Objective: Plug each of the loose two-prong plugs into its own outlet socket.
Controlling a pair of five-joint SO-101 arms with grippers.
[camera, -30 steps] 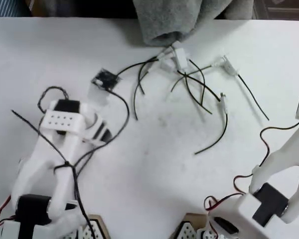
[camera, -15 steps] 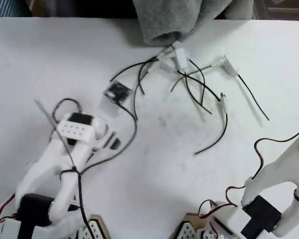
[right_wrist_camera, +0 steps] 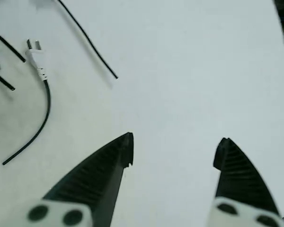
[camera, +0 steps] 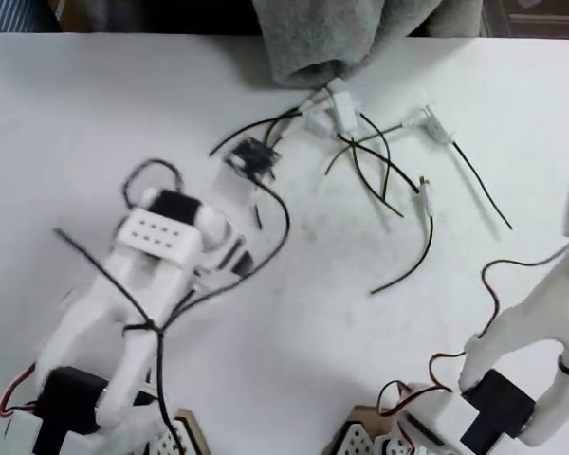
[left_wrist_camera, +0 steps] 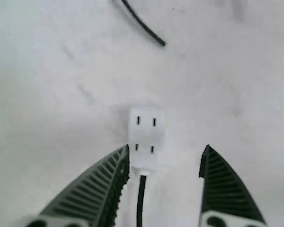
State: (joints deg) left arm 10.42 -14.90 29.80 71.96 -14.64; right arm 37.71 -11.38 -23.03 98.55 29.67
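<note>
In the left wrist view a small white outlet block with two pairs of slots lies flat on the table. My left gripper is open above it, not touching it. A black cord runs back from the block between the fingers. From above, the left gripper sits just left of the tangle of cords. A white two-prong plug on a black cord lies loose, another plug lies farther back. My right gripper is open over bare table.
A white connector cluster with several black cords lies at the back centre. Grey cloth hangs over the table's far edge. The right arm stands at the right edge, with red and black wires beside it.
My left arm has swung right, carrying its gripper toward the cord tangle. The right arm's lower part has shifted a little; the loose plugs have not moved.
</note>
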